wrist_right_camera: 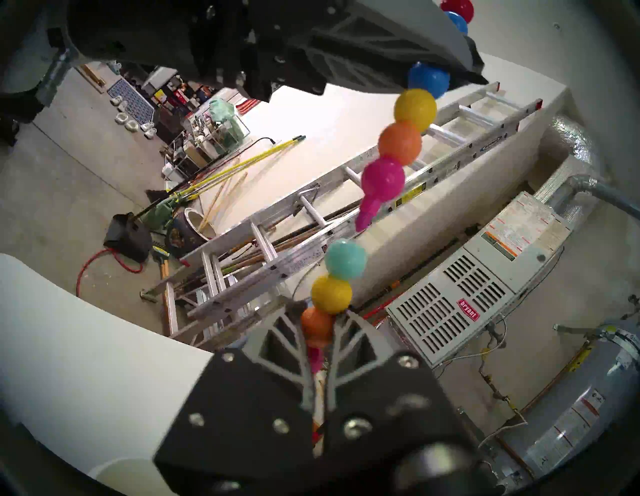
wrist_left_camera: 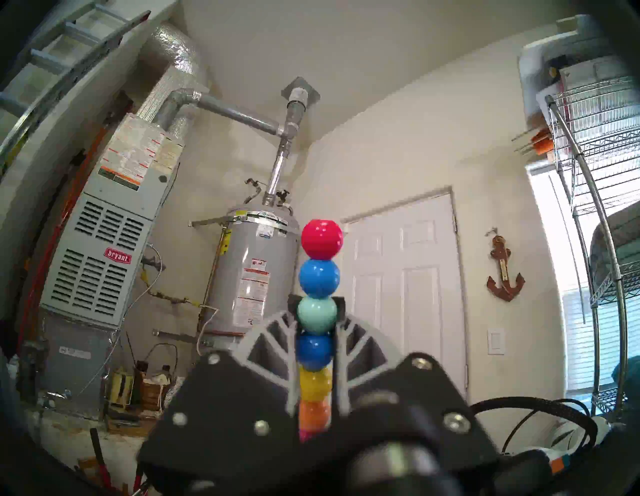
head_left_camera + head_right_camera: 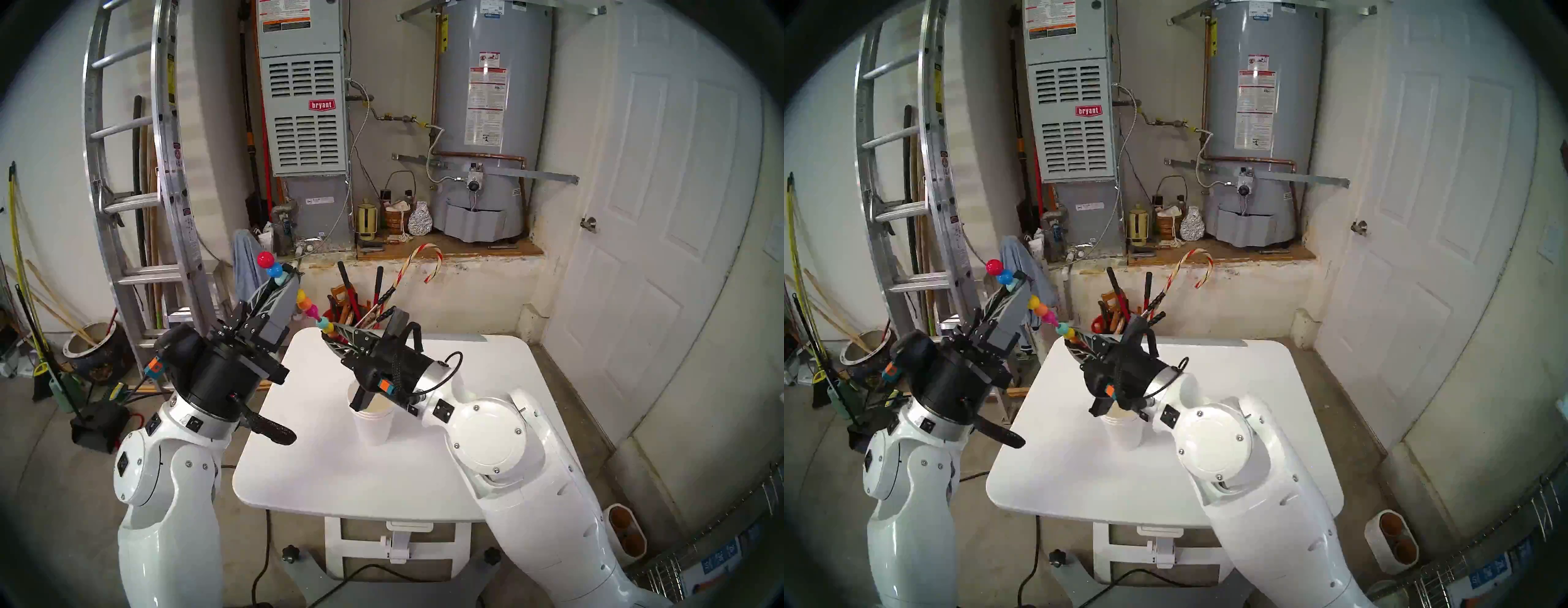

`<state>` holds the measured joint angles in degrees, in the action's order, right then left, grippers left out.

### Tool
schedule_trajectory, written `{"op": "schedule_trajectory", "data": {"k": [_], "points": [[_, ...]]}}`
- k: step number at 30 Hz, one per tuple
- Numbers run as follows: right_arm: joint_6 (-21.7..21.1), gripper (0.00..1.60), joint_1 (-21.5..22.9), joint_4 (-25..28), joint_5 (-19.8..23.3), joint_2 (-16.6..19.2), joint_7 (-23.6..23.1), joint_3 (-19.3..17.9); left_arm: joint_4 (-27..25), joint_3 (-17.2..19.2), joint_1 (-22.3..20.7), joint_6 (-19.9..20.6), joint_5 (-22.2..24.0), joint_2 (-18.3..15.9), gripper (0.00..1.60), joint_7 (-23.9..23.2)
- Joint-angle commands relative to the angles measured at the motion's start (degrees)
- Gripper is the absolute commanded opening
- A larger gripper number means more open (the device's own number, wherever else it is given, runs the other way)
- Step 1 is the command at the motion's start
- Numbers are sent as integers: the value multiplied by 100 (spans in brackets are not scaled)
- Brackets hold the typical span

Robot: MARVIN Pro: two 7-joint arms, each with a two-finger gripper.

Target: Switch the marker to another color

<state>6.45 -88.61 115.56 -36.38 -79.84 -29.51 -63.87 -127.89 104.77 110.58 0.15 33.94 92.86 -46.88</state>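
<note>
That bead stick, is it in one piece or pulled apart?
Apart: a gap shows between the pink tip and the teal bead.

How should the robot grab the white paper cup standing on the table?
I'd pinch the white paper cup across its round wall, just under the rim, coming in level from the robot's left. It stands upright on the white table, and the right arm's black wrist hangs over its open mouth, likely blocking a reach from above.

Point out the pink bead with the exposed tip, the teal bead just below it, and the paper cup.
pink bead (image 1: 382, 180), right wrist view, on its round face.
teal bead (image 1: 345, 259), right wrist view, on its middle.
paper cup (image 3: 373, 429), head left view, on its outer wall.
</note>
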Motion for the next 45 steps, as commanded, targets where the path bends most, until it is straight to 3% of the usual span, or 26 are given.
{"op": "schedule_trajectory", "data": {"k": [1,45], "points": [[13,0,13,149,14,-14,22,-16,-85,15,-16,18,31,8,0,11],[-37,0,33,294,-24,34,8,34,33,23,-44,29,12,31,0,-93]]}}
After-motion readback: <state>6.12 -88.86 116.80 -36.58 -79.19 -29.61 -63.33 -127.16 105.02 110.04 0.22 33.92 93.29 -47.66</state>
